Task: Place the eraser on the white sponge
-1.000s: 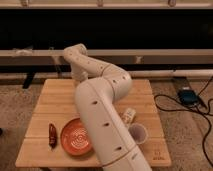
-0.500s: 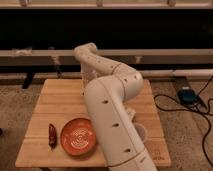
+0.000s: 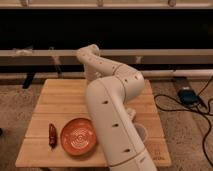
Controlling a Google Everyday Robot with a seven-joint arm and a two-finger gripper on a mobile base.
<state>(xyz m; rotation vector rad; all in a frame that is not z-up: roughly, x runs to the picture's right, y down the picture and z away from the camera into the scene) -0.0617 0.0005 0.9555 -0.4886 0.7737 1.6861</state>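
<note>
Gripper tucked behind the folded arm (image 3: 112, 100) above the wooden table (image 3: 55, 95), grip unreadable, eraser unseen: locate it before descending.

1. From where I stand, no word, number, brand or sign can be read on anything here.
2. The wooden table (image 3: 60, 97) has a faint dark mark at its front right corner, too blurred to make out as letters.
3. The orange plate (image 3: 78, 136) carries only pale ringed patterning, no writing.
4. The white arm (image 3: 112, 107) shows small dark dots along its shell and no lettering.
5. The gripper is out of sight behind the arm, over the back of the table, so any marking on it is hidden.
6. The dark box (image 3: 187, 95) on the floor at the right shows no legible label.
</note>
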